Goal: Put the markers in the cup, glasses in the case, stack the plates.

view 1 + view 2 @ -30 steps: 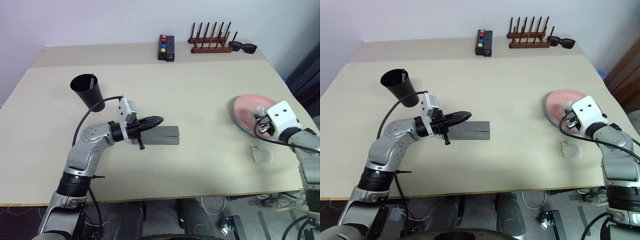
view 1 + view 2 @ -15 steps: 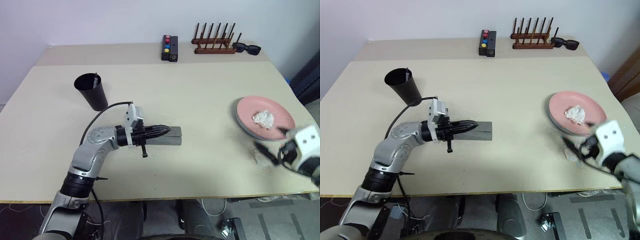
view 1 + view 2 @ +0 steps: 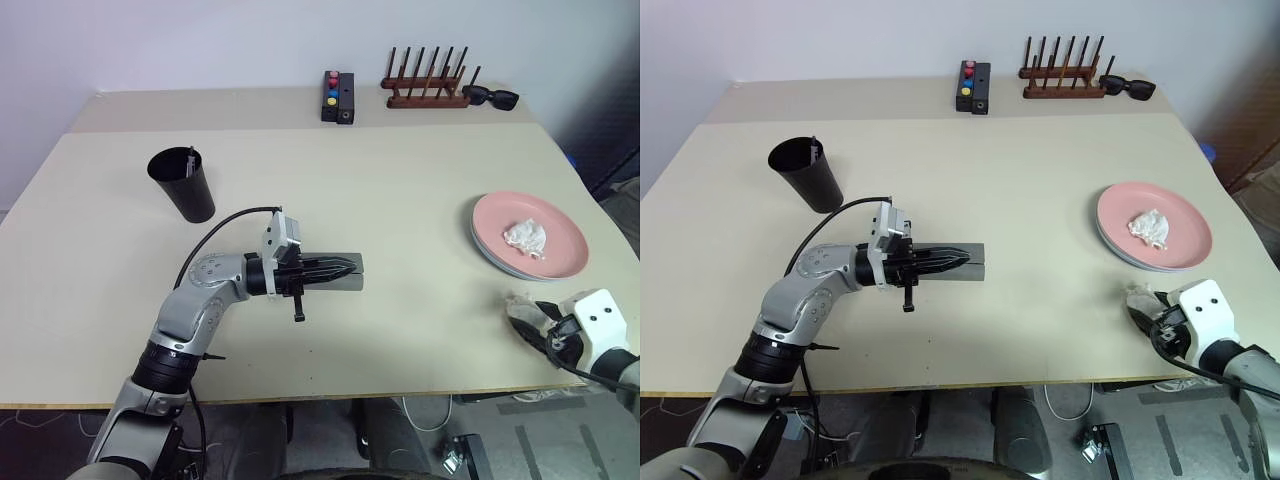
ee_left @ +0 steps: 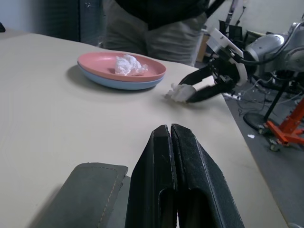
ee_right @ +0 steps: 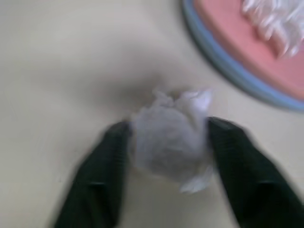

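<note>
While left pincer (image 3: 345, 268) lies closed over case (image 3: 352, 282), right pincer (image 5: 166, 142) straddles tissue wad (image 5: 170, 142) near table edge (image 3: 400, 395).

Matte black plastic cup (image 3: 182, 184); felt-like grey case (image 3: 345, 272); crumpled paper wad (image 5: 171, 133); smooth plates (image 3: 530, 236).

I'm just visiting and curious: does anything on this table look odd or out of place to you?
Yes, two crumpled white paper wads. One lies on the pink plate, which is stacked on the blue plate. The other wad sits on the table near its front edge, between the right gripper's fingers.
</note>
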`<state>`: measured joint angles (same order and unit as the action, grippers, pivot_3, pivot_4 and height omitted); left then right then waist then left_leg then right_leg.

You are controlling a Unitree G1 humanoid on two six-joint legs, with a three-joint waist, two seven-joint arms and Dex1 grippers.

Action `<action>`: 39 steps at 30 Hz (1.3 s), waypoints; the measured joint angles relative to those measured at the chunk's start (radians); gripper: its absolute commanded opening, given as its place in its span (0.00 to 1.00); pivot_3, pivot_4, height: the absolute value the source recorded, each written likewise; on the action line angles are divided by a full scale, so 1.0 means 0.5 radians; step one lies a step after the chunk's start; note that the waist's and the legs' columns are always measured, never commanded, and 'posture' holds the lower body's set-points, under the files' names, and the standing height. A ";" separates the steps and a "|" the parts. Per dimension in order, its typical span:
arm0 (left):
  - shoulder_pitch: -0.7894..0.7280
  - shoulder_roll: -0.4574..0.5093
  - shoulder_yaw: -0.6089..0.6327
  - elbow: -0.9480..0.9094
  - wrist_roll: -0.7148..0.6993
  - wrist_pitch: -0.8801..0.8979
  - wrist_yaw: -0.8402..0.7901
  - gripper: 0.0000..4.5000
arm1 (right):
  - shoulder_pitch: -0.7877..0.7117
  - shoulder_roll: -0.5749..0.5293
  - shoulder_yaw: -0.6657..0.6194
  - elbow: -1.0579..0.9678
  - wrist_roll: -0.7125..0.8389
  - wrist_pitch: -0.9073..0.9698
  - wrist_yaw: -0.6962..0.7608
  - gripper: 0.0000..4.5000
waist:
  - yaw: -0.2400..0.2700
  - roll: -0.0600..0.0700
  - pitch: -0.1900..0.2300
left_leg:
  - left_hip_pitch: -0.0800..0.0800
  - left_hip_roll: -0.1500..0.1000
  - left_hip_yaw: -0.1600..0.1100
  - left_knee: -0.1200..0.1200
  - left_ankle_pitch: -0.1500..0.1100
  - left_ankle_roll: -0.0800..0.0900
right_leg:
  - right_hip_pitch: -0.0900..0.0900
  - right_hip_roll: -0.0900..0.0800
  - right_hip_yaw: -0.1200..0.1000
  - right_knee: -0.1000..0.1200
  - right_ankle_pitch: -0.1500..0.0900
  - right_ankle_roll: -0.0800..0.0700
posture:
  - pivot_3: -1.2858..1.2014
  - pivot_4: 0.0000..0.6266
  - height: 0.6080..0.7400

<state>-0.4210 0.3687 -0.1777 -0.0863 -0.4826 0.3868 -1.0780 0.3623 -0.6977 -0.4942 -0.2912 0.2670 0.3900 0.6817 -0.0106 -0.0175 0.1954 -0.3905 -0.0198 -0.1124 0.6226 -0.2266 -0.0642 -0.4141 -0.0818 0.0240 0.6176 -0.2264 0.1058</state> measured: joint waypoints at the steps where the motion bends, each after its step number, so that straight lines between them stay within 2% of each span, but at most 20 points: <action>1: 0.001 0.003 0.001 0.000 0.000 0.000 0.007 0.00 | -0.010 -0.001 0.005 0.019 -0.013 -0.009 0.001 0.13 | 0.000 0.000 0.000 | 0.000 0.000 0.000 0.000 0.000 0.000 | 0.000 0.000 0.000 0.000 0.000 0.000 | 0.52 0.24 1.00; 2: 0.002 0.006 0.003 0.000 0.000 0.000 0.015 0.00 | -0.017 -0.001 0.011 0.028 -0.019 -0.011 0.003 0.02 | 0.000 0.000 0.000 | 0.000 0.000 0.000 0.000 0.000 0.000 | 0.000 0.000 0.000 0.000 0.000 0.000 | 0.52 0.24 1.00; 3: 0.006 0.009 0.007 -0.001 0.000 0.000 0.023 0.00 | -0.024 -0.001 0.018 0.029 -0.017 -0.016 0.012 0.01 | 0.000 0.000 0.000 | 0.000 0.000 0.000 0.000 0.000 0.000 | 0.000 0.000 0.000 0.000 0.000 0.000 | 0.52 0.24 1.00; 7: 0.023 0.013 0.009 -0.001 0.000 -0.001 0.040 0.00 | -0.139 0.004 0.020 -0.003 0.071 -0.029 0.044 0.01 | -0.011 0.000 0.000 | 0.001 0.000 0.000 0.000 0.000 0.000 | 0.001 0.000 0.000 0.000 0.000 0.000 | 0.52 0.24 1.00; 11: 0.026 0.013 0.013 0.000 0.003 -0.008 0.071 0.00 | -0.489 0.012 0.028 -0.040 0.131 -0.048 -0.049 0.01 | -0.010 0.000 0.000 | 0.002 0.000 0.000 0.000 0.000 0.000 | 0.002 0.000 0.000 0.000 0.000 0.000 | 0.52 0.24 1.00; 15: 0.034 0.025 0.027 0.003 0.013 -0.018 0.108 0.00 | -0.853 0.012 0.145 0.212 -0.067 -0.095 -0.317 0.01 | 0.002 -0.001 0.000 | 0.000 0.000 -0.001 0.000 0.000 0.000 | 0.003 0.000 -0.001 -0.004 0.001 -0.001 | 0.52 0.24 1.00; 17: 0.046 0.038 0.056 0.002 0.025 -0.022 0.125 0.00 | -0.939 0.024 0.228 0.402 -0.176 -0.116 -0.418 0.01 | 0.006 0.000 0.000 | -0.002 -0.001 -0.001 -0.001 0.000 0.001 | 0.003 0.000 -0.001 -0.005 0.005 -0.007 | 0.52 0.24 1.00; 20: 0.058 0.058 0.096 0.000 0.032 -0.028 0.162 0.00 | -0.995 0.066 0.283 0.584 -0.202 -0.141 -0.450 0.23 | 0.000 0.001 0.001 | -0.002 -0.001 -0.001 -0.004 -0.001 0.002 | 0.003 0.000 -0.001 -0.006 0.004 -0.006 | 0.52 0.24 1.00; 25: 0.131 0.088 0.157 -0.016 0.037 -0.053 0.227 0.00 | -1.104 0.081 0.315 0.704 -0.198 -0.221 -0.450 0.77 | -0.019 0.001 0.001 | 0.001 -0.001 -0.001 -0.004 -0.001 0.002 | 0.003 0.001 -0.001 -0.003 0.005 -0.006 | 0.52 0.24 1.00; 29: 0.151 0.147 0.276 -0.013 0.050 -0.098 0.307 0.00 | -1.215 0.081 0.325 0.760 -0.189 -0.322 -0.426 0.77 | -0.017 0.002 0.001 | 0.002 0.000 -0.001 -0.003 -0.001 0.002 | 0.003 0.001 -0.001 -0.002 0.004 -0.005 | 0.52 0.24 1.00; 33: 0.231 0.182 0.422 -0.013 0.080 -0.142 0.446 0.00 | -1.262 0.115 0.369 0.744 -0.075 -0.386 -0.249 0.77 | -0.016 0.002 0.001 | 0.001 0.000 -0.001 -0.004 -0.001 0.003 | 0.003 0.001 -0.001 -0.003 0.005 -0.005 | 0.52 0.24 1.00; 39: 0.582 0.286 0.734 -0.118 0.096 -0.145 0.660 0.00 | -1.290 0.147 0.517 0.703 0.148 -0.347 0.106 0.77 | -0.026 0.002 0.001 | 0.002 0.001 -0.001 -0.005 -0.002 0.004 | 0.003 0.001 0.000 -0.002 0.004 -0.005 | 0.52 0.24 1.00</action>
<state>-0.1299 0.5118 0.1891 -0.1452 -0.4345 0.3143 -0.7478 -0.2825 -0.6242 -0.2357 0.0603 0.3410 0.2166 0.7346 -0.0236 -0.0164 0.1961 -0.3893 -0.0195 -0.1129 0.6204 -0.2274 -0.0625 -0.4127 -0.0815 0.0238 0.6164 -0.2242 0.1032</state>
